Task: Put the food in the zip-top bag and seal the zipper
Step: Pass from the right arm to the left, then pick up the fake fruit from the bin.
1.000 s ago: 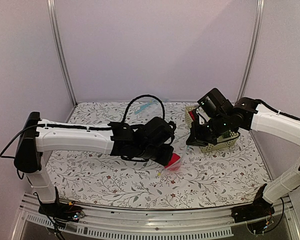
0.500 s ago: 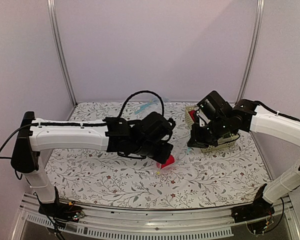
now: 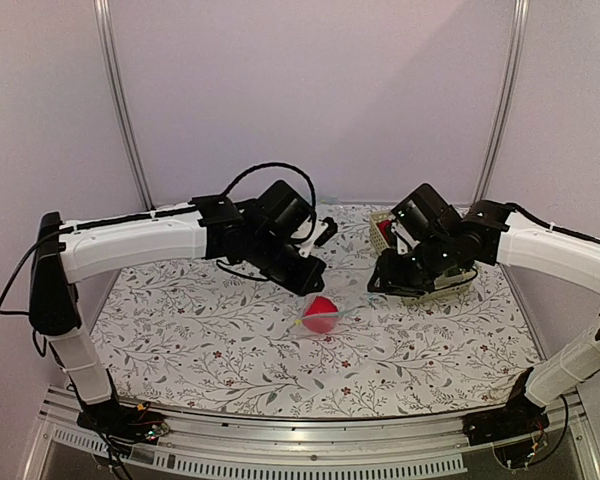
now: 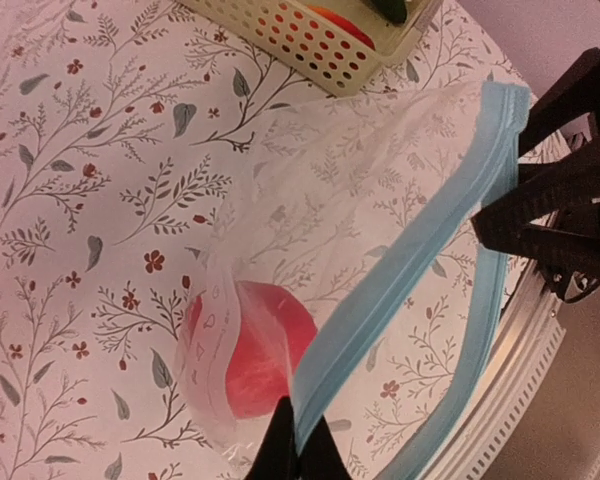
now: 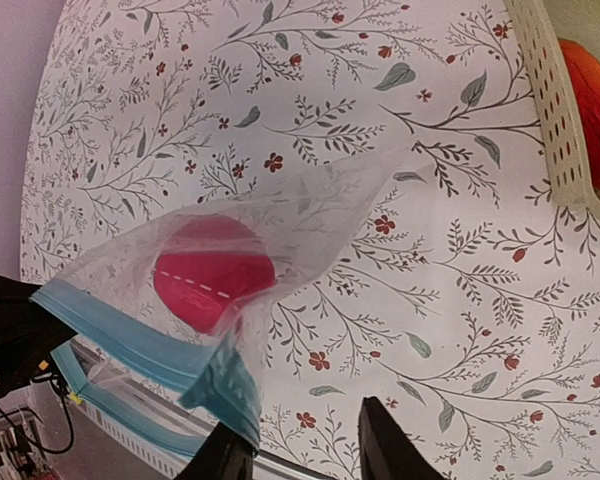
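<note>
One zip-top bag (image 4: 360, 190), one red fruit (image 4: 265, 350) inside.
Wrist views: left gripper (image 4: 298, 442) pinches the zipper (image 4: 410, 270); right gripper (image 5: 302, 432) looks spread beside it.

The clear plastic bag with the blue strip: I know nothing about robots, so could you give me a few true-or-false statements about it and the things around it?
1. The round red toy fruit sits inside the clear crinkly plastic bag. True.
2. The bag's light blue zipper strip is sealed along its full width. False: its two lips stand apart, so the mouth is open.
3. The left end effector pinches the blue strip. True.
4. The cream perforated plastic basket is empty. False: it holds an orange-red piece and a dark green piece.
</note>
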You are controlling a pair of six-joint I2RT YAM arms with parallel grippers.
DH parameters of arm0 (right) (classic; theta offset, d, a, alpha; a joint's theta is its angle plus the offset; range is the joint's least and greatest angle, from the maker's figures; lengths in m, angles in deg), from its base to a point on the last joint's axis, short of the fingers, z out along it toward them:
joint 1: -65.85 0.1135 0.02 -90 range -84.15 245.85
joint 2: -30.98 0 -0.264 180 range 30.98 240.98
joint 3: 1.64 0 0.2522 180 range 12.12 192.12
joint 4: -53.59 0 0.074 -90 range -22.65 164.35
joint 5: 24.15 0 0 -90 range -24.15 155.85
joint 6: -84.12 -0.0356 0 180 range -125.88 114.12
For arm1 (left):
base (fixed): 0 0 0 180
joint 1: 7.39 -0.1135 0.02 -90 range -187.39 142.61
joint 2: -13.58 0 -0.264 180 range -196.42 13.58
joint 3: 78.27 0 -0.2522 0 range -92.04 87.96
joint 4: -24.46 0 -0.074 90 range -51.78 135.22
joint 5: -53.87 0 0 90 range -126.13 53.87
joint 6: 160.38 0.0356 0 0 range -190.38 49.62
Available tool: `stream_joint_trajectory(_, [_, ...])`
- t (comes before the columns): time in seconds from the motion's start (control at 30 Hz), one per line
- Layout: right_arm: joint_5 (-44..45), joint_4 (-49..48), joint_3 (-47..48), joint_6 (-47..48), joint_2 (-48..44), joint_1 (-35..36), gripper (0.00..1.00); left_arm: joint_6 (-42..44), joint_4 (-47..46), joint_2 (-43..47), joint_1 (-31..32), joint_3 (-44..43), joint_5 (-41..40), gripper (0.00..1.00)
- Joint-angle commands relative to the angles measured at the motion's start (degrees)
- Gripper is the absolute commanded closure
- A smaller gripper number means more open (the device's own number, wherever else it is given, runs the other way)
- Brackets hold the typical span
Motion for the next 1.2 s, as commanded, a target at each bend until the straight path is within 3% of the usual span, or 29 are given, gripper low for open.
stream_joint_trajectory(0.0, [1.44,-1.36,-0.66,2.05,-3.64,0.25,0.52,6.84,6.07,-2.12,-3.07,-3.43,5.95,1.00])
stream_joint_trajectory(0.17, [6.01,0.81,-0.35,4.34,-9.29,-1.08,0.34,9.91,8.28,-1.45,-6.29,-5.46,6.06,1.00])
stream_joint_trajectory(0.47, [12.06,10.67,4.99,11.80,-10.67,-10.93,0.22,14.53,4.77,2.83,-11.87,0.43,4.16,1.00])
stream_joint_trajectory(0.7, [7.51,9.20,5.33,20.72,-4.13,-20.96,0.24,13.72,2.07,5.18,-13.86,4.80,4.49,1.00])
stream_joint_trajectory(0.93, [-7.97,3.02,7.24,27.13,6.64,-31.23,0.26,13.60,2.10,5.44,-14.04,5.35,6.55,1.00])
stream_joint_trajectory(1.17, [-10.62,3.19,12.45,32.02,17.66,-33.24,0.25,13.71,2.12,5.79,-13.99,5.46,6.58,1.00])
